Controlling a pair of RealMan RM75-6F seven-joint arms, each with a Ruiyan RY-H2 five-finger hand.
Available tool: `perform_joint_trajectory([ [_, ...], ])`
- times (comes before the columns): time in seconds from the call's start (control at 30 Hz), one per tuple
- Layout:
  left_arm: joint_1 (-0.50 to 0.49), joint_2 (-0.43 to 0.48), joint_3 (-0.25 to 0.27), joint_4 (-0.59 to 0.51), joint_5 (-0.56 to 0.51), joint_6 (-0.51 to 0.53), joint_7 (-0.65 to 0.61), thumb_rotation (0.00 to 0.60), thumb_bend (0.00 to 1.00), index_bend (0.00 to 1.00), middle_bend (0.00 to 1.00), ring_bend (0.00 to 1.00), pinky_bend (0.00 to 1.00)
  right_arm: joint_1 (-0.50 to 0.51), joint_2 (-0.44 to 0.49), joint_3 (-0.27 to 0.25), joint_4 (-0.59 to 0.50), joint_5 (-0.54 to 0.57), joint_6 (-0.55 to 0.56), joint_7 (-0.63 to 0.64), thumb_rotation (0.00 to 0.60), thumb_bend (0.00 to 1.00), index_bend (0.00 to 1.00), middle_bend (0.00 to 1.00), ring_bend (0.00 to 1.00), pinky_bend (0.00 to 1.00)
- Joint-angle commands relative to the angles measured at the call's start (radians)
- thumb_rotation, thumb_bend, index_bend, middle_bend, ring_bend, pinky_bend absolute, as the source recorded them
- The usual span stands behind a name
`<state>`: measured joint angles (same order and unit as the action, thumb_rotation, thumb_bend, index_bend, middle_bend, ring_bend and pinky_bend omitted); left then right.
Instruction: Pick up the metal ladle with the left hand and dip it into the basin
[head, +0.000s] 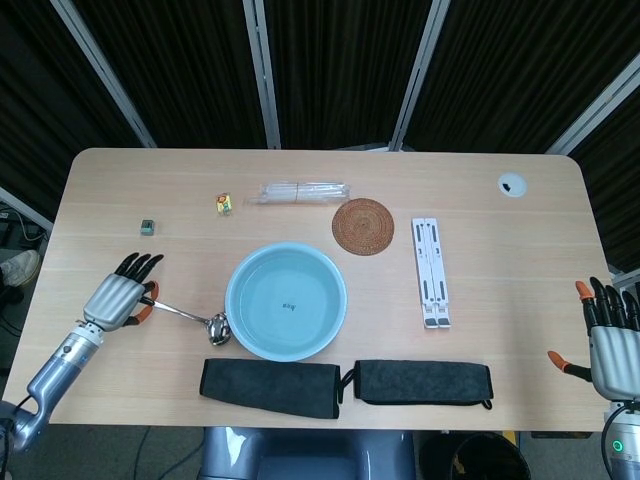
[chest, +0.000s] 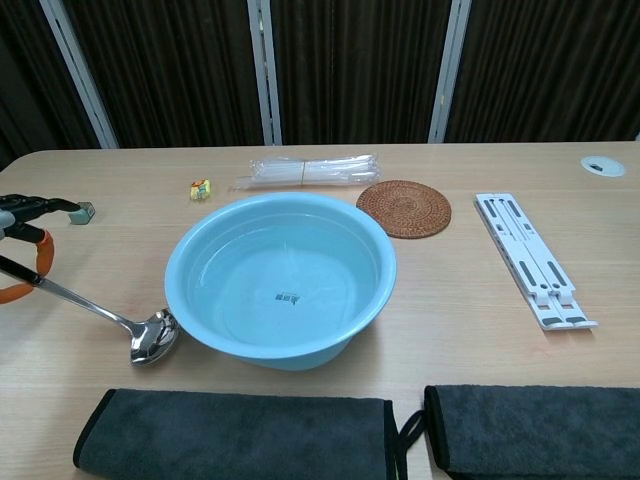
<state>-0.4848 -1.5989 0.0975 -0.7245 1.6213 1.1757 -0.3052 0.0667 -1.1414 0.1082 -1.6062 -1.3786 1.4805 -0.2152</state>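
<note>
The metal ladle lies left of the light blue basin, its bowl close to the basin's wall. My left hand grips the far end of the handle, which slants up from the table to the hand at the chest view's left edge. Whether the ladle's bowl still touches the table is unclear. My right hand hangs off the table's front right corner with fingers spread, holding nothing.
Two dark towels lie along the front edge below the basin. Behind the basin are a woven coaster, a clear plastic packet and a small yellow item. A white folding stand lies to the right, a small grey block to the far left.
</note>
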Motion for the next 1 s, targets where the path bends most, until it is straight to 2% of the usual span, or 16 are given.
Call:
perform_joint_trajectory([
  [0.03,0.011,0.031,0.006,-0.041,0.011,0.024,-0.007,0.600,0.80,0.83,0.00,0.00,0.00,0.000,0.000,0.000,0.000,0.000,0.000,0.000,0.470,0.00,0.00,0.00,0.00,0.00],
  [1.0,0.041,0.237,0.023,-0.342,0.065,0.141,-0.047,0.600,0.86,0.84,0.00,0.00,0.00,-0.005,0.000,-0.005,-0.008,-0.015,0.013,-0.003,0.470,0.00,0.00,0.00,0.00,0.00],
])
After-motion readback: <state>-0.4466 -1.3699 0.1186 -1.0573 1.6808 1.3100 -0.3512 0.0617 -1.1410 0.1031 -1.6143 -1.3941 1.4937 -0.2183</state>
